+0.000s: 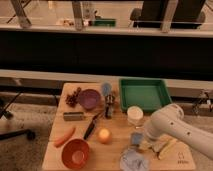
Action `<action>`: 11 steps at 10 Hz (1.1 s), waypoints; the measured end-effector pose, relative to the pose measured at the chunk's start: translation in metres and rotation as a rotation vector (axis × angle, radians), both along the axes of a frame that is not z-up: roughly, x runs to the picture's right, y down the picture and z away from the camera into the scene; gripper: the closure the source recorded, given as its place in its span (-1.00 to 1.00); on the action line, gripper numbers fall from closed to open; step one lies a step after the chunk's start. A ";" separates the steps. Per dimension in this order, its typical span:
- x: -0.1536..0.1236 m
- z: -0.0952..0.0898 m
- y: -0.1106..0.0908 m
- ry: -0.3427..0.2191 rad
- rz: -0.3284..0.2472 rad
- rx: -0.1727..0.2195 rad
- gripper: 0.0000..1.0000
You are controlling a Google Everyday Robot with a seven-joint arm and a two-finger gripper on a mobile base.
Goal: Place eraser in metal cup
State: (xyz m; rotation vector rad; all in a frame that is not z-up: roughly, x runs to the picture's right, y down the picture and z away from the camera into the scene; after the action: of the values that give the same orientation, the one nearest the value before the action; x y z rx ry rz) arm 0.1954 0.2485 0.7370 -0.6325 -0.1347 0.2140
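The eraser (135, 138), a small blue-grey block, is at the front right of the wooden table (115, 150), just below the white cup (135, 114). My gripper (142, 142) comes in from the right at the end of the white arm (172, 129). It is a little above the table by the eraser and shut, with the arm covering most of the fingers. The metal cup (109, 100), small and dull silver, stands near the table's middle back beside the purple bowl (89, 98), well left of and behind the gripper.
A green tray (143, 93) sits at the back right. A pale cloth (133, 160) lies at the front edge below the eraser. An orange fruit (104, 135), red bowl (75, 153), carrot (65, 136), black knife (91, 126) and grapes (73, 98) fill the left half.
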 end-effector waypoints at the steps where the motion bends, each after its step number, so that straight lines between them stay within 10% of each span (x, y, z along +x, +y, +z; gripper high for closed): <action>1: -0.003 -0.004 -0.009 -0.015 0.007 0.012 1.00; 11: -0.069 -0.032 -0.060 -0.186 -0.028 0.079 1.00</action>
State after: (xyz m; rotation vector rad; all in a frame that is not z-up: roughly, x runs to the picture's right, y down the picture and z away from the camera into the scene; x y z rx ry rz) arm 0.1259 0.1883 0.7053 -0.5750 -0.3122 0.1217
